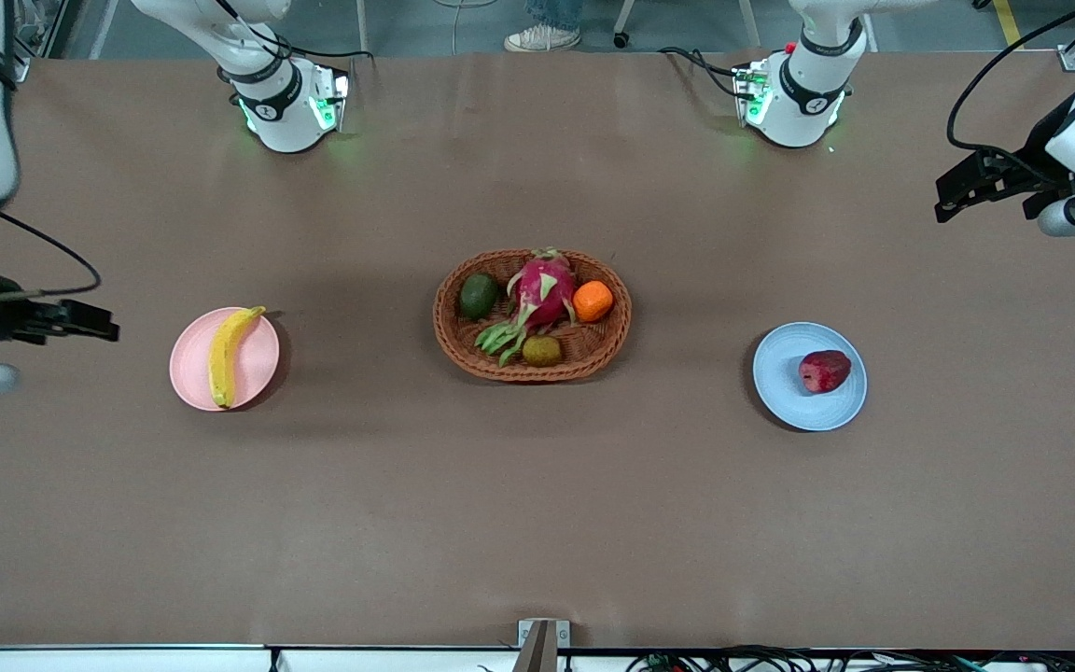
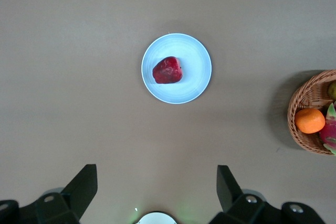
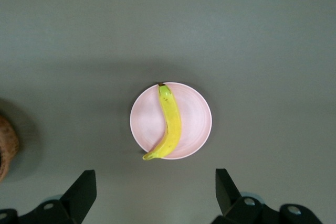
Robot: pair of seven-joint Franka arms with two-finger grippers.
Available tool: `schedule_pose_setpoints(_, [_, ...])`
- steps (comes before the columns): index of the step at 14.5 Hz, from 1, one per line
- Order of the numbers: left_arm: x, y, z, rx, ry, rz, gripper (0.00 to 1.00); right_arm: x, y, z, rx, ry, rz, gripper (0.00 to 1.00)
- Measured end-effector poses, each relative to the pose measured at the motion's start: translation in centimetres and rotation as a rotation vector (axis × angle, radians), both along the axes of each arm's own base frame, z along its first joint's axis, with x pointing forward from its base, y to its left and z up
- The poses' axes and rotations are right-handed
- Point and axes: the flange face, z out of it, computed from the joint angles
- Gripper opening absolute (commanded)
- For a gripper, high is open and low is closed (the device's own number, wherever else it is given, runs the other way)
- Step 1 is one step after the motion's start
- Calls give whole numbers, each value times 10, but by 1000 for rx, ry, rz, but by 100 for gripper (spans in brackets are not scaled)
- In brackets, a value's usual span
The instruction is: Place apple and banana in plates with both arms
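The dark red apple [image 1: 823, 371] lies on the light blue plate [image 1: 785, 384] toward the left arm's end of the table; both show in the left wrist view, apple [image 2: 167, 70] on plate [image 2: 195, 61]. The yellow banana [image 1: 228, 355] lies across the pale pink plate [image 1: 259, 362] toward the right arm's end, also in the right wrist view, banana [image 3: 169, 124] on plate [image 3: 195, 118]. My left gripper [image 2: 157, 184] is open and empty, raised high over the table's end [image 1: 953, 191]. My right gripper [image 3: 156, 187] is open and empty, raised over the other end [image 1: 94, 321].
An oval brown wicker basket [image 1: 612, 338] stands mid-table between the plates, holding a magenta dragon fruit [image 1: 542, 291], an orange [image 1: 593, 301], an avocado [image 1: 479, 295] and a kiwi [image 1: 541, 350]. Its edge shows in the left wrist view [image 2: 303, 98].
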Motion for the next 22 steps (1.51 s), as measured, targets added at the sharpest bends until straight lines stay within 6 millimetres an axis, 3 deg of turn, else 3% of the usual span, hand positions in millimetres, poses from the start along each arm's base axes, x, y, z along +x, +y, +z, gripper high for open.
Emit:
schedule_pose_setpoints(4, [4,1,-7,-2,5,-5,100,1,-3,62,-11,-101,-5,100])
schedule_pose_setpoints(6, [3,0,-6,-2,4,-9,100,-1,-6,75,-14,-121,-21,100])
schedule_pose_setpoints(10, [-2,-2,-2,0,10,-13,100,-7,-6,87,-17,-133,-114,100])
schedule_pose_setpoints(14, [-8,-5,7,1,-10,-17,100,-27,-5,104,-15,-194,-120,100])
schedule_pose_setpoints(18, [-15,-6,18,3,-28,-17,100,-49,-6,103,-13,-181,-113,100])
schedule_pose_setpoints(22, [-15,-6,16,4,-24,-17,100,-64,-7,88,-10,-154,-102,100])
